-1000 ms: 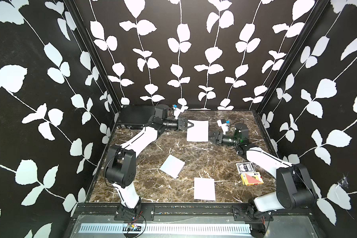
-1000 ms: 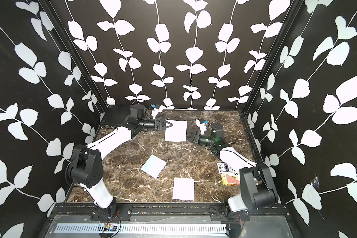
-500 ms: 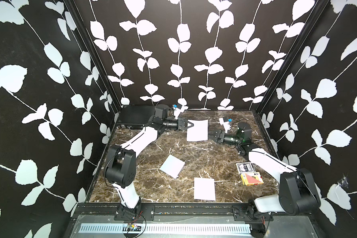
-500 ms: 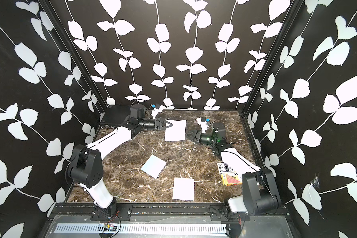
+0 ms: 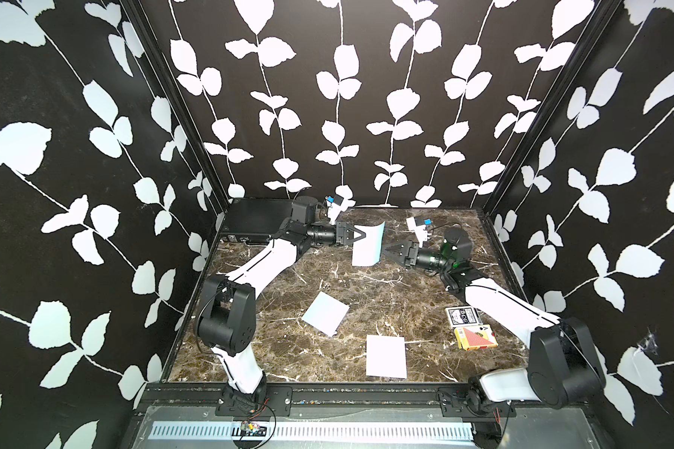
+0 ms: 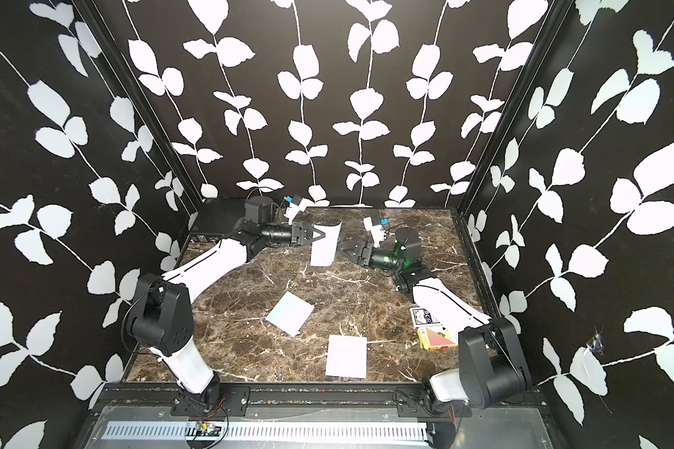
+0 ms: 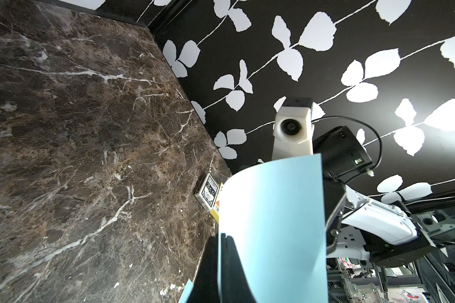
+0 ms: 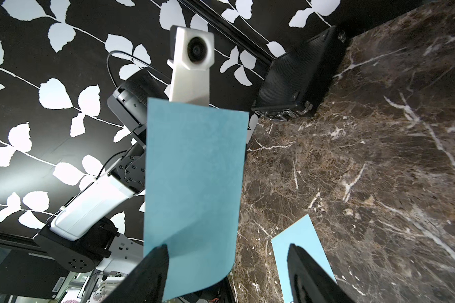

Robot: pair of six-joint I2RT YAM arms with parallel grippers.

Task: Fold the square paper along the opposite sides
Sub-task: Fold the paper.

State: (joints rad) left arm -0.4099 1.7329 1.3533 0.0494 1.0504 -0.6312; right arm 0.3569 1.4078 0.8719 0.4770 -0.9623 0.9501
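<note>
A light blue square paper (image 5: 368,245) (image 6: 325,245) hangs curved above the back of the marble table (image 5: 386,295). My left gripper (image 5: 363,236) (image 6: 322,235) is shut on one edge of it; in the left wrist view the fingers (image 7: 230,251) pinch the sheet (image 7: 271,223). My right gripper (image 5: 384,248) (image 6: 340,248) stands open at the opposite edge. In the right wrist view the paper (image 8: 192,183) hangs in front of the right gripper (image 8: 226,248), its free edge close to one finger (image 8: 155,262); whether they touch I cannot tell.
Two more sheets lie flat on the table, a bluish paper (image 5: 325,313) mid-table and a white paper (image 5: 386,355) near the front. Two card decks (image 5: 469,326) sit under the right arm. A black case (image 5: 257,225) fills the back left corner.
The right gripper has moved left up to the paper's edge and opened wider. The paper, still held by the left gripper, has curled upward.
</note>
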